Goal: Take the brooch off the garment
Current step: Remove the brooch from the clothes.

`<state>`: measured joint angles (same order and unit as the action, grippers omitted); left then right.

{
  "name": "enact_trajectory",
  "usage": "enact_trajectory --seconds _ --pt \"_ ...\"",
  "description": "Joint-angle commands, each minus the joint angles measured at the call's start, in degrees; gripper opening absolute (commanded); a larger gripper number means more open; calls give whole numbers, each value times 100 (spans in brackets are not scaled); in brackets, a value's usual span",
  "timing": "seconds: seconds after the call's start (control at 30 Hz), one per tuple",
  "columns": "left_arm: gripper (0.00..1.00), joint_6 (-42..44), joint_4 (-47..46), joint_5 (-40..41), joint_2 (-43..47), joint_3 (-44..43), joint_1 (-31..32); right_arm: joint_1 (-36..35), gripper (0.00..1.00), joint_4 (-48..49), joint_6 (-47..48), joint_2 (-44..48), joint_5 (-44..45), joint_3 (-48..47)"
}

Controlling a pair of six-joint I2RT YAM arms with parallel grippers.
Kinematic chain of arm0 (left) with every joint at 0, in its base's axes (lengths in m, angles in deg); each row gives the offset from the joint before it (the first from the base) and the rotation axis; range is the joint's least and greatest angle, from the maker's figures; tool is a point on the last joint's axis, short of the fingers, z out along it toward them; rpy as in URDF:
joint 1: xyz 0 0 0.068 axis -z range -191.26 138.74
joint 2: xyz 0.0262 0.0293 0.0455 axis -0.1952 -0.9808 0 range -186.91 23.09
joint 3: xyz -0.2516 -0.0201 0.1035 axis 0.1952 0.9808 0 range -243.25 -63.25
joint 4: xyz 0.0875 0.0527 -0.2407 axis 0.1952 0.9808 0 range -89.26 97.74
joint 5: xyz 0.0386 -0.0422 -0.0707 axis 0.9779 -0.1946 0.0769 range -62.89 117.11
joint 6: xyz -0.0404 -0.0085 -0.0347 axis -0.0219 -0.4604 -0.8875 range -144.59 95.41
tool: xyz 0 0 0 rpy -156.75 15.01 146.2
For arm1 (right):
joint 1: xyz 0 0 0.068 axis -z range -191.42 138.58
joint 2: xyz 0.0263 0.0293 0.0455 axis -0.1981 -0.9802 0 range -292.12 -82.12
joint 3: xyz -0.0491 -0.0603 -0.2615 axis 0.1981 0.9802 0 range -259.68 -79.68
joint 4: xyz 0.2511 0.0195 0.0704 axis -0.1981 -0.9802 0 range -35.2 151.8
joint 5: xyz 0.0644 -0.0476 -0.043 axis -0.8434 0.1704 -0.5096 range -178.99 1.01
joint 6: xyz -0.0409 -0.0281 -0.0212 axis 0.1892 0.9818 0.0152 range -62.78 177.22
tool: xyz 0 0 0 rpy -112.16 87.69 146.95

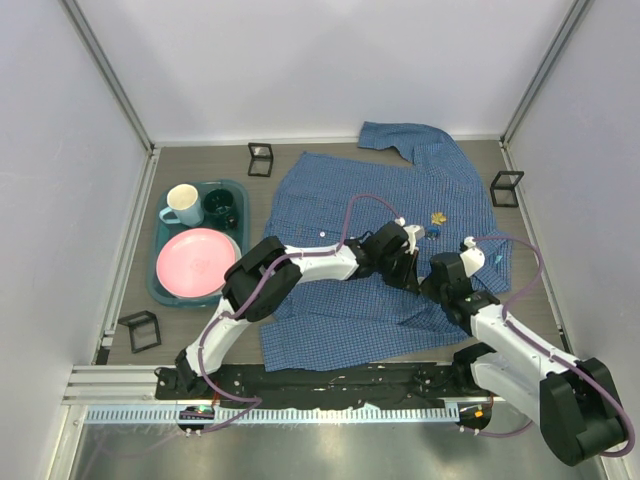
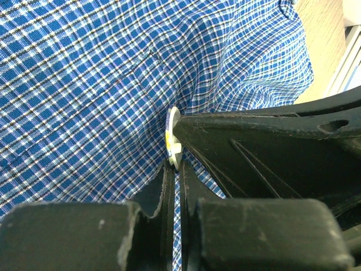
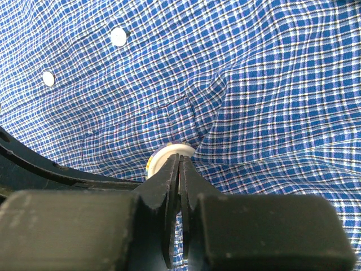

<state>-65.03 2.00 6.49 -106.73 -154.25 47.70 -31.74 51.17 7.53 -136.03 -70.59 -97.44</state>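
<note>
Now the left jaws pinch the brooch on the garment.

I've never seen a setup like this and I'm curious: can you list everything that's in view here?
shirt: one, blue checked with white buttons, spread centrally
round brooch: one, white and yellow, at the pincer tips
small pins: three, gold, blue, light blue, on the shirt
tray: one, teal, left
plate: one, pink, on the tray
mug: one, cream, on the tray
cup: one, dark green, on the tray
wire frames: three, black, scattered round the sides
arms: two, black and white, near edge
left pincer: one, black, closed on the brooch
right pincer: one, black, closed beside the brooch
</note>
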Motion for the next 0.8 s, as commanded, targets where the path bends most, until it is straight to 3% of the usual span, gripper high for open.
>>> enact_trajectory --seconds 0.0,0.4,0.57,0.67,0.77 --pt "0 168 -143 -276 36 -374 116 -253 11 -299 -120 -155 -749 255" --pt "0 204 -530 -513 97 -392 116 -438 9 -518 -23 -32 -768 150" --pt "1 20 -1039 -259 290 494 107 -429 15 -992 -181 144 -153 -175" --pt "15 28 -1110 -39 492 759 81 -429 22 -1081 -225 214 59 -289" --pt "23 46 -1093 -38 624 812 45 -429 26 -1116 -313 258 103 -325"
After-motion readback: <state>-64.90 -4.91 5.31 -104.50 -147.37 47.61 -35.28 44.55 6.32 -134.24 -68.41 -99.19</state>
